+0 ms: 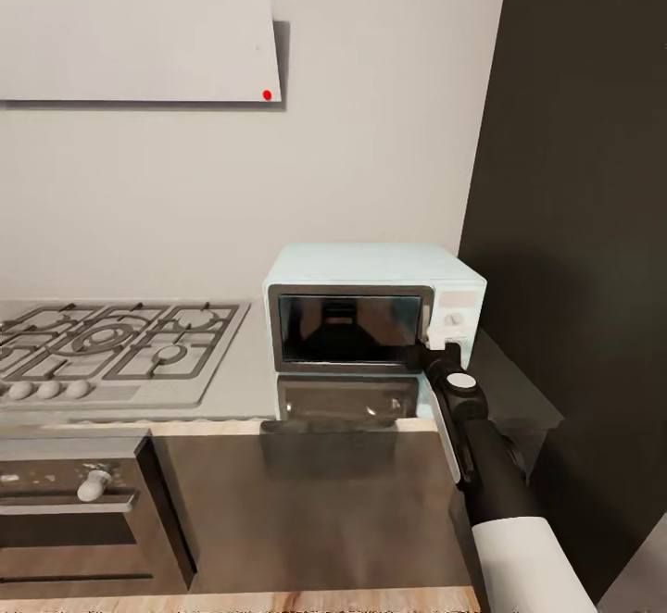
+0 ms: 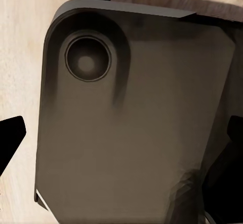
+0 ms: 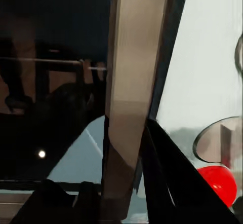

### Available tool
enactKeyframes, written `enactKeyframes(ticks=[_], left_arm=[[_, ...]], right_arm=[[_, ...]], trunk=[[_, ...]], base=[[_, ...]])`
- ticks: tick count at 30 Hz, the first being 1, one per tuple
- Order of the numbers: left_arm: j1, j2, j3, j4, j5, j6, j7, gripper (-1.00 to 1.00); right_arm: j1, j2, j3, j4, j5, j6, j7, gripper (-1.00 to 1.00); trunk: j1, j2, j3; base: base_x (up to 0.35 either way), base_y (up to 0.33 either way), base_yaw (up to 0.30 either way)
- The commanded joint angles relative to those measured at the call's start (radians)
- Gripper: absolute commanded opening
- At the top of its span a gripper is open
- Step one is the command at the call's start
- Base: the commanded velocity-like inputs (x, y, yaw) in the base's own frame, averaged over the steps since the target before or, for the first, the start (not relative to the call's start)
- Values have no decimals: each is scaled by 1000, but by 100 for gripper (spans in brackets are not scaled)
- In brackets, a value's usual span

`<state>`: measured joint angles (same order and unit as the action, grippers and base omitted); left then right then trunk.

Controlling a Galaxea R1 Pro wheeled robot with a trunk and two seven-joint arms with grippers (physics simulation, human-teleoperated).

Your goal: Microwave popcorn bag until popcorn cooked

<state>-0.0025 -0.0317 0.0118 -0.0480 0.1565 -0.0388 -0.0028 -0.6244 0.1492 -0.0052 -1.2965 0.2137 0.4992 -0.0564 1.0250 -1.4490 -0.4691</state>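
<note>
Right tool (image 1: 434,355) at microwave (image 1: 371,303) door's edge, grip state indiscernible; best pulled outward slowly along the hinge arc.

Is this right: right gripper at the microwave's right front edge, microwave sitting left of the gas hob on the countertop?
Not quite. In the head view the microwave sits right of the gas hob, not left. The right gripper is at its right front edge, on the countertop.
</note>
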Motion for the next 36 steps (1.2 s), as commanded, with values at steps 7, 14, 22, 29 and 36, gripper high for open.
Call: enactKeyframes(ticks=[7, 14, 22, 29, 36], left_arm=[[-1, -1, 1, 0, 8, -3, 0, 100], [-1, -1, 3, -3, 11, -3, 0, 100], [-1, -1, 5, -3, 11, -3, 0, 100], [-1, -1, 5, -3, 11, -3, 0, 100], [-1, -1, 5, -3, 11, -3, 0, 100]], right_arm=[[0, -1, 13, 0, -27, 5, 4, -100], [0, 6, -61, 0, 97, 5, 1, -100], [0, 6, -65, 0, 88, 6, 1, -100], [0, 6, -65, 0, 18, 6, 1, -100], [0, 6, -65, 0, 16, 6, 1, -100]], trunk=[[0, -1, -1], [0, 0, -1], [0, 0, -1], [0, 0, -1], [0, 0, -1]], base=[[-162, 163, 0], [-24, 24, 0], [-58, 0, 0], [-196, 0, 0], [-54, 0, 0]])
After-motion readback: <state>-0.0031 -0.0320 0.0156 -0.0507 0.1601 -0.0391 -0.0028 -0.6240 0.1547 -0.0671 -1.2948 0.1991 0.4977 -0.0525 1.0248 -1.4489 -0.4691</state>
